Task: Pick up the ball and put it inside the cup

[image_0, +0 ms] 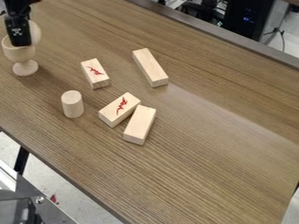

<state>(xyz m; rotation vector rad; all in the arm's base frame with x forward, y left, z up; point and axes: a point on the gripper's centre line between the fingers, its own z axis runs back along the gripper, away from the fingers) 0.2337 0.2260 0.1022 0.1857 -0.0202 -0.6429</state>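
i can't tell how open my hand (20,43) is or whether it grips the ball (36,33) beside it at the cup (20,53), so i should confirm the hold, then centre and release low.

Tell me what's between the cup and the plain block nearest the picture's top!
In the camera view, a block with a red mark lies between the cup and that plain block.

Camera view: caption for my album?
Black robot arm and pale round ball at a wooden goblet-shaped cup on a brown table.
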